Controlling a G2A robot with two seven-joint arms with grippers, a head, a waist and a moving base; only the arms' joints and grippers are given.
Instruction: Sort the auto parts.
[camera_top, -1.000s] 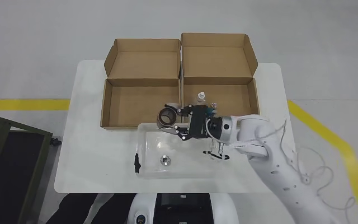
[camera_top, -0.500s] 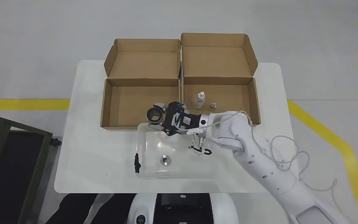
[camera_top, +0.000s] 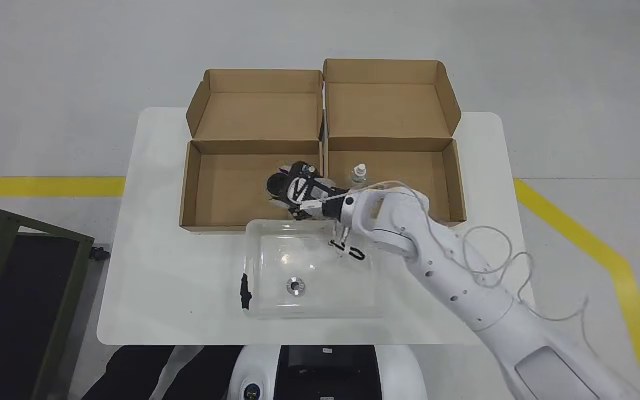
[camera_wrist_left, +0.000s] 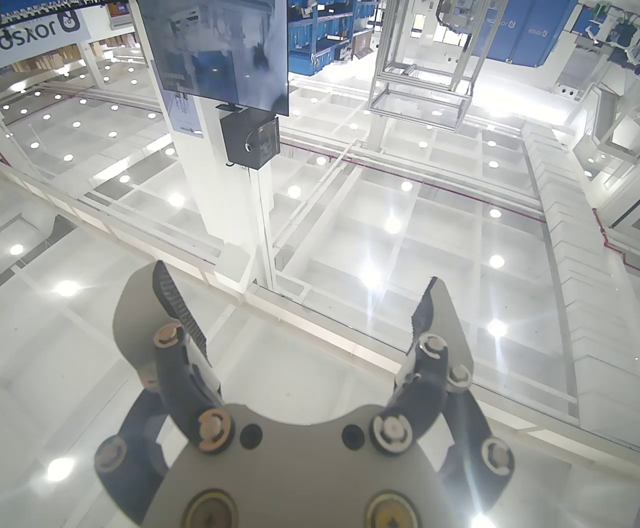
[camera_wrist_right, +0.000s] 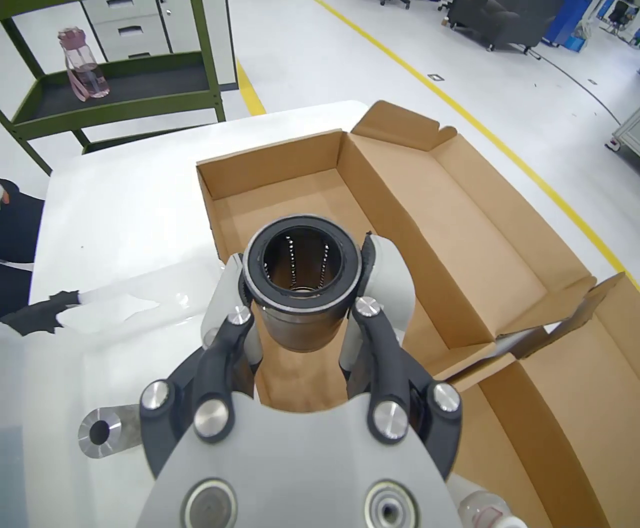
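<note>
A: Where's the bearing?

B: In the right tool (camera_wrist_right: 305, 262). Its two fingers (camera_wrist_right: 387, 280) pinch the bearing (camera_wrist_right: 302, 295), one on either side of the dark body, and the open end with the rows of small balls inside faces the wrist.

A: And over the desk?

B: From above, the bearing (camera_top: 278, 184) sits over the left box (camera_top: 225, 190), in the right, near part of it. The arm comes in from the right, across the far edge of the bin (camera_top: 330, 305). I cannot tell whether the bearing touches the box floor.

A: The left tool?

B: The left tool (camera_wrist_left: 297, 280) is spread wide with nothing between its toothed fingers (camera_wrist_left: 172, 300). It points up at the ceiling.

A: What lies in the bin?

B: A metal ring (camera_top: 296, 286), flat on the bottom, left of the middle. The bin is clear and stands on the near half of the white desk (camera_top: 160, 260), its far edge just beside the two boxes. A small black piece (camera_top: 244, 292) sits at its left wall.

A: The right box?

B: The right box (camera_top: 425, 175) holds a small white bottle (camera_top: 358, 177) near its left wall and a tiny part (camera_top: 381, 186) just right of that. Both boxes are brown card, side by side, with lids folded back toward the far side.
</note>
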